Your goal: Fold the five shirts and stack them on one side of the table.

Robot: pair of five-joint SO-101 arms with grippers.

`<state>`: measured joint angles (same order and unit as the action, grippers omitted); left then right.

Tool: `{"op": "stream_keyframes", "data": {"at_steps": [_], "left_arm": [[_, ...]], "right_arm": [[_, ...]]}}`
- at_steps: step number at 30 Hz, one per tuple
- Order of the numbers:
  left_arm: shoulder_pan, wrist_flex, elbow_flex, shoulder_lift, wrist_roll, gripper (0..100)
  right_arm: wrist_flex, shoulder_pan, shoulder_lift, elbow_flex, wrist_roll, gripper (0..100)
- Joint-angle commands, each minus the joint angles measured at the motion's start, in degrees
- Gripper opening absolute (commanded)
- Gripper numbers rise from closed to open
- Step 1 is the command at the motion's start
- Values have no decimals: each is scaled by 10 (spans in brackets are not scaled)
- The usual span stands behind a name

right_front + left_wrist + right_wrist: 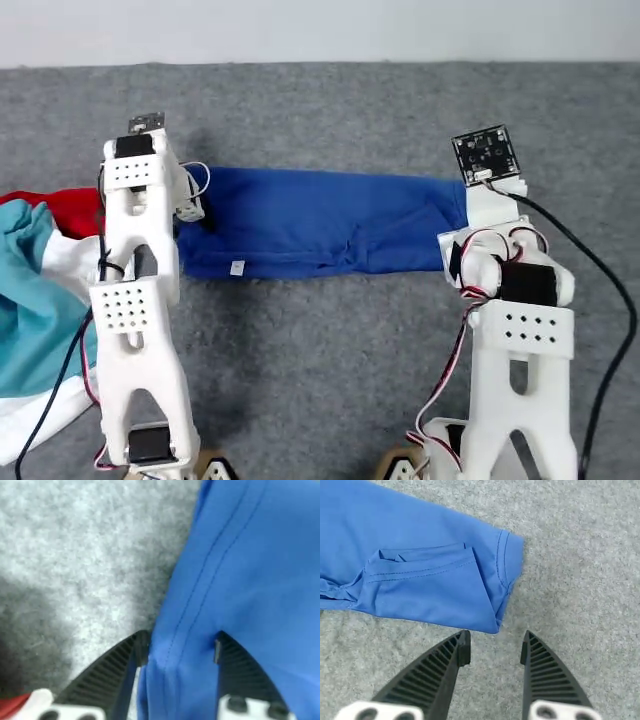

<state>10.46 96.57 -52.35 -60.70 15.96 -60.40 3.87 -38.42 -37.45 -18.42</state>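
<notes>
A blue shirt (320, 220) lies folded into a long strip across the middle of the grey carpet. My left gripper (195, 210) is at its left end. In the left wrist view the blue fabric (250, 580) runs between the spread fingers of the left gripper (180, 647), which is open around the shirt's edge. My right gripper (468, 225) is at the strip's right end. In the right wrist view it (494, 647) is open over bare carpet, just short of the shirt's folded corner (490, 622), holding nothing.
A heap of other shirts lies at the left edge: red (70, 210), teal (35, 300) and white (40, 420). Open grey carpet (320, 360) stretches in front of and behind the blue strip. A black cable (600, 290) trails from the right arm.
</notes>
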Motion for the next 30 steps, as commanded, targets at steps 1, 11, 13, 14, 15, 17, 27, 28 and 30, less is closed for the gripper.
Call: {"op": "stream_keyframes", "data": {"at_steps": [1,11,13,14,15,17,27,28,30], "left_arm": [[-44,37,-36,-27,7,225],[-64,40,-30,-37,62,224],[-66,40,-22,-35,62,222],[-69,40,-15,-33,62,209],[-71,40,-11,-33,62,188],[-77,40,-6,-33,62,124],[-76,41,-6,-33,62,13],[-76,41,-6,-33,61,13],[-70,41,-6,-33,61,13]], "right_arm": [[7,-2,-7,4,2,180],[-39,7,-12,34,2,180],[-40,19,-12,37,2,180],[-40,25,-12,37,2,180],[-40,29,-12,37,2,180],[-39,34,-13,37,2,180],[-39,34,-13,37,2,180],[-39,34,-13,37,2,180],[-39,34,-13,37,2,180]]}}
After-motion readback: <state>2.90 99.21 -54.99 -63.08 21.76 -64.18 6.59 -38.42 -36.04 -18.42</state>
